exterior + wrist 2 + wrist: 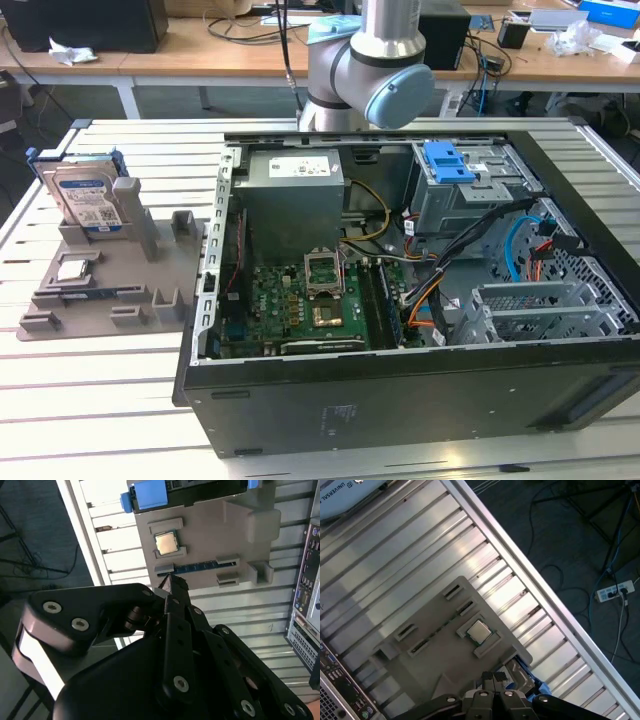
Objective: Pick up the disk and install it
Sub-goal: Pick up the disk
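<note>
The disk [85, 200] stands on edge in a slot of the gray fixture tray [110, 300], at the tray's end toward the top of the exterior view, on that view's left. Its label faces outward, and its blue frame shows along the top and side edges, with nothing leaning against it.

On the tray next to it, a square processor chip [165, 542] lies flat in its recess. A memory stick [195, 567] sits in a groove just beyond the chip.

My pincer [169, 582] is clenched, fingertips pressed together with nothing between them. In the second wrist view it hangs over the tray's rim near the memory stick, and the chip lies between my tips and the disk.

Bare slats of the table [100, 400] surround the tray on three sides. On the fourth side, the open computer case [400, 400] stands just beside it, its wall rising above the tray.

In the first wrist view the table's edge [535, 580] runs close past the tray, with floor and cables [600, 540] beyond. Inside the case, a blue bracket [447, 162] sits on the drive cage, and cable bundles cross in front of it. My arm [370, 70] rises behind the case.
</note>
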Robot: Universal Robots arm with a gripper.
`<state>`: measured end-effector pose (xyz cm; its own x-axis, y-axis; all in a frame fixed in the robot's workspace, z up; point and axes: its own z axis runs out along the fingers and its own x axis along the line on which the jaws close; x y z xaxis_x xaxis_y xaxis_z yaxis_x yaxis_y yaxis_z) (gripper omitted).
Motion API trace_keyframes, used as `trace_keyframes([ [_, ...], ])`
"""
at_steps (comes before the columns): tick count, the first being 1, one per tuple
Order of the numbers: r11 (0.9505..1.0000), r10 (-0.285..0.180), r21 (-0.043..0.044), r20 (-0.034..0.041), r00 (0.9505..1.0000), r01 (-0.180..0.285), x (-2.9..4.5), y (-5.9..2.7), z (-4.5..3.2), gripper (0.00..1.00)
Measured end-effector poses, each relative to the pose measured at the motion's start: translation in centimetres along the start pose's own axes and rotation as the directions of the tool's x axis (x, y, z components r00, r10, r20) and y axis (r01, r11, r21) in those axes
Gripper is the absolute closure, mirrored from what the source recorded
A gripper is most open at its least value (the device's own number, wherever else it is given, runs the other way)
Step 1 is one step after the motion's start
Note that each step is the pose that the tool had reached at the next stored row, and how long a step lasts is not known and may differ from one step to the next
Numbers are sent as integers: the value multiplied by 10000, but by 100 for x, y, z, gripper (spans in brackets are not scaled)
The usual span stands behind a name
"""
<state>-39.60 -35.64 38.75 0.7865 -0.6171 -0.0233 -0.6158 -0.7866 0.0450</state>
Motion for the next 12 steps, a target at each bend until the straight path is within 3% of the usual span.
trace_keyframes([
  [3,9989,-460,-11,-20,9989,460,0,0,0,89],
  [7,9989,-462,-11,-21,9989,462,0,0,0,89],
  [12,10000,47,1,1,10000,-47,0,-1,0,89],
])
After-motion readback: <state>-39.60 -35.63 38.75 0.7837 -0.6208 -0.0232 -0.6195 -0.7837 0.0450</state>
